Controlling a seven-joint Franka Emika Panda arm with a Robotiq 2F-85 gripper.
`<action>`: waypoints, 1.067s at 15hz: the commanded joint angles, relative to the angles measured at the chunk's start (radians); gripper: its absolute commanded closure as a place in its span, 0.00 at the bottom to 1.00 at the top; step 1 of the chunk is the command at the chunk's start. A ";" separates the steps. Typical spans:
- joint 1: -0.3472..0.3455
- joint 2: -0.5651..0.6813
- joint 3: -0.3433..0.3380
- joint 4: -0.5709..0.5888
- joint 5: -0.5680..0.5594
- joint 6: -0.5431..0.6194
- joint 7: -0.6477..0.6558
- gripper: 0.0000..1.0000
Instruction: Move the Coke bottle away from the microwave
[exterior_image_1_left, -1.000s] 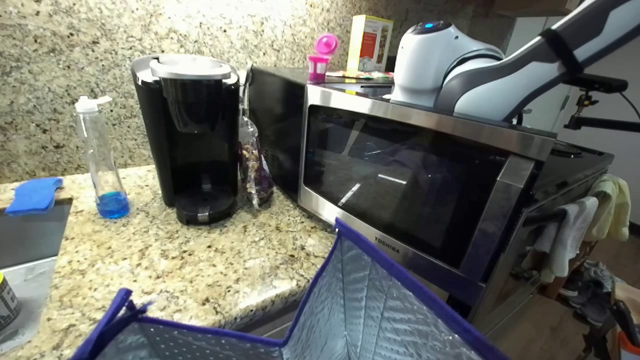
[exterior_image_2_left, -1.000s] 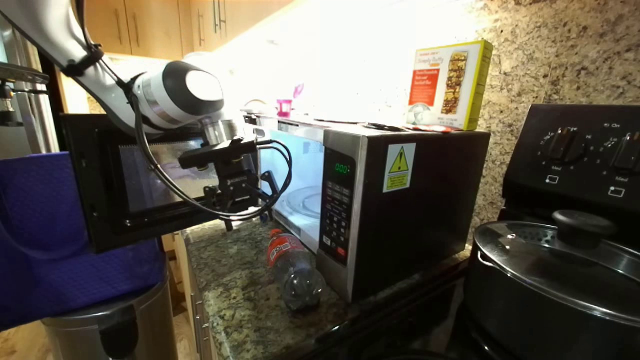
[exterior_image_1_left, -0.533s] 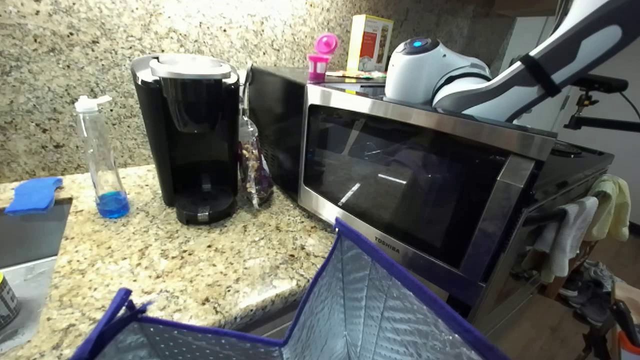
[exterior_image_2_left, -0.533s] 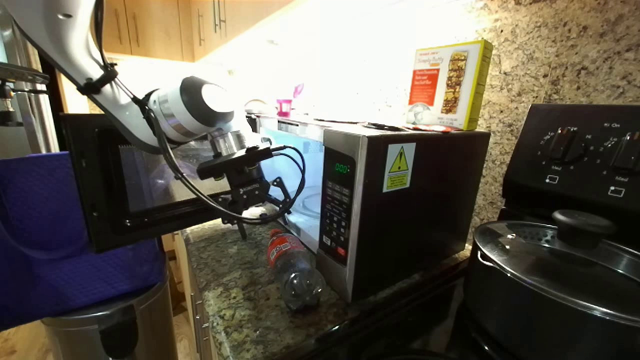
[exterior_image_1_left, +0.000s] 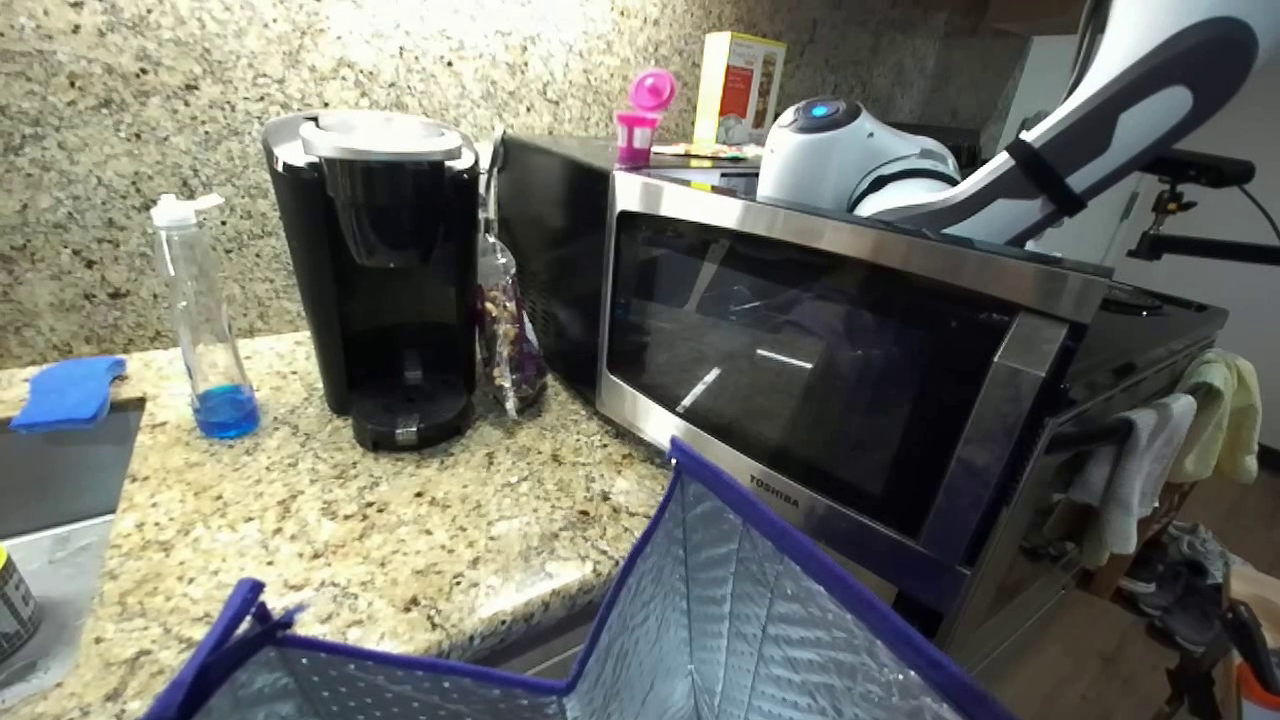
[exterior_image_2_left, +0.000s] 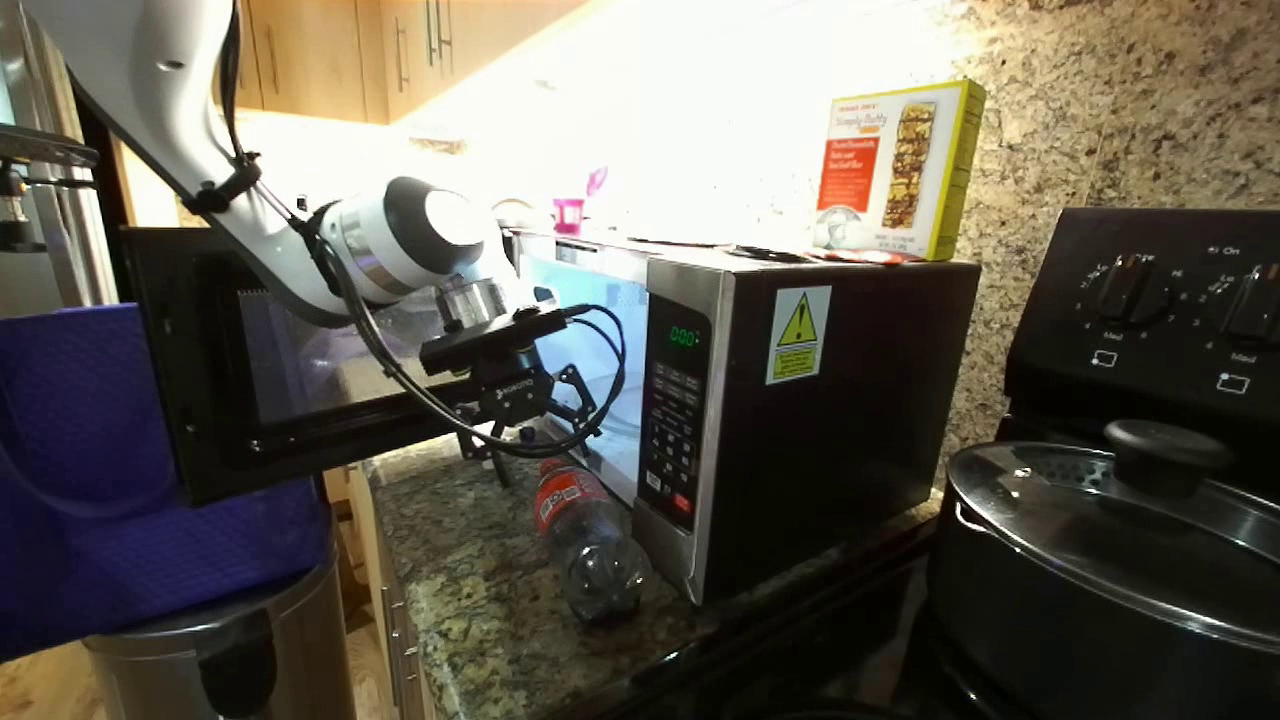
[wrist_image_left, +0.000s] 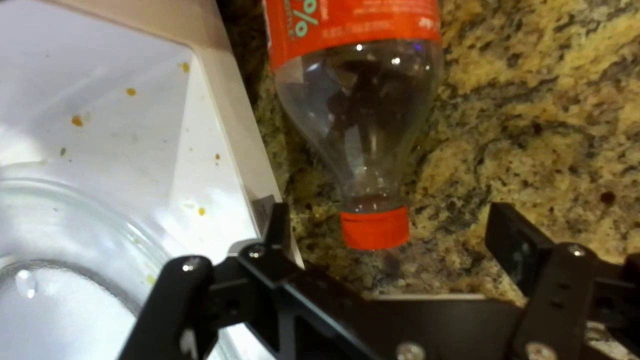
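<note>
Though near the Coke bottle (wrist_image_left: 359, 117), the hand (wrist_image_left: 389, 225) wide apart, fingers (wrist_image_left: 517, 246) clear of the red cap (wrist_image_left: 375, 228).

A white robot arm (exterior_image_2_left: 270, 240) slanted down from the upper left in an exterior view, its wrist (exterior_image_2_left: 430, 235) bent and its black fingers (wrist_image_left: 522, 250) pointed downward; in the wrist view they stood spread wide apart.

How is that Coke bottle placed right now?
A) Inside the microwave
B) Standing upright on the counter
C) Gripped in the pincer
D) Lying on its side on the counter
D: in an exterior view, the Coke bottle lies on its side on the granite countertop, outside the open microwave.
</note>
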 joint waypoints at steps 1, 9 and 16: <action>-0.016 0.023 0.004 0.025 -0.004 0.020 -0.046 0.07; -0.034 0.033 0.005 0.036 0.002 0.019 -0.107 0.55; -0.032 0.026 0.000 0.027 0.001 0.009 -0.084 0.89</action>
